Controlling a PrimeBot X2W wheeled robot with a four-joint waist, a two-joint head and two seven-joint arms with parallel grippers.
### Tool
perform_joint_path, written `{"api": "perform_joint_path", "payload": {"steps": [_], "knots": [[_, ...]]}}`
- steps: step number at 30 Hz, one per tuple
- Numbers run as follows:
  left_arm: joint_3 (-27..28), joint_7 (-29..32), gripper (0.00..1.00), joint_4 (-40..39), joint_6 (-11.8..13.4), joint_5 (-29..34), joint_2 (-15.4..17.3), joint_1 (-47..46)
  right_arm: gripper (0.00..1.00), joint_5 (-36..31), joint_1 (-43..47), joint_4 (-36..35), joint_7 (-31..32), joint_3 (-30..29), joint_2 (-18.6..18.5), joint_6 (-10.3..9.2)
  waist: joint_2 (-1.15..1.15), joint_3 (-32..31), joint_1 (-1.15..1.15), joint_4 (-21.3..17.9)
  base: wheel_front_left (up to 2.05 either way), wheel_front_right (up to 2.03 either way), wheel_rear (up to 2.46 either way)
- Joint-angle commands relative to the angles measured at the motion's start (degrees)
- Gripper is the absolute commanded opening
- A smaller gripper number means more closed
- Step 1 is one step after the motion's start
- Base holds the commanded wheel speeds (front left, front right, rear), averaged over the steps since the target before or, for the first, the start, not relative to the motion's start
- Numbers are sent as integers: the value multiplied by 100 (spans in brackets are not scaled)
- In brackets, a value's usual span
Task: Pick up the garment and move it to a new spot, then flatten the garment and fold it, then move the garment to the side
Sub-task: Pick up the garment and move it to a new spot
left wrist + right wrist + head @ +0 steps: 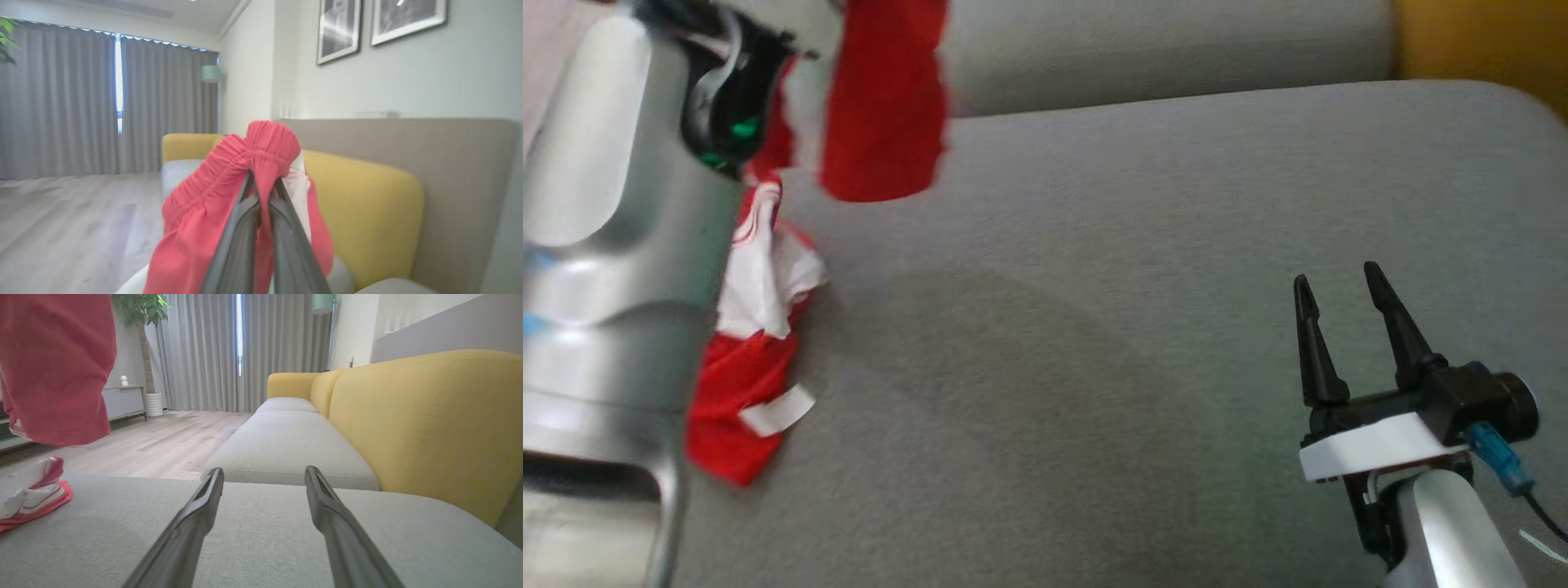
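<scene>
One garment [882, 106], top cut off (blurred), clamped by left tool [263, 182]

The left hand [263, 185] was clamped on the elastic waistband of the red garment [204, 220], which bunched above its fingertips and draped down in front of the yellow sofa back [367, 212], with grey curtains [81, 102] far left of that sofa back and framed pictures [339, 28] above it.

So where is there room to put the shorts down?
The grey seat cushion is bare between the red shorts on its left and the open right gripper. It's crowded at the left, under the left gripper holding them.
</scene>
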Motion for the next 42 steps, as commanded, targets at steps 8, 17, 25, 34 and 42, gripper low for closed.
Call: {"api": "perform_joint_path", "payload": {"steps": [8,17,25,34,42], "knots": [[35,-111,0,-135,30,-605,-621,-721,100,520,-164,-219,-61,316,32,30,0,-273,2,-1063,0,0,0],[-487,-1200,0,833,380,-534,-1050,63,100,854,-416,-348,-61,386,33,30,0,393,2,-1486,0,0,0],[-969,-2184,0,1747,824,-1436,-1077,2505,100,882,-451,-356,-61,344,33,30,0,679,2,-1339,0,0,0],[-1461,-2467,100,705,1441,-1985,-1078,3602,100,693,-57,-329,-61,133,33,30,0,166,2,-606,0,0,0],[-885,-2471,100,-938,1988,-176,-961,4966,100,535,588,-281,-61,-56,33,30,0,-475,2,138,0,0,0]]}}
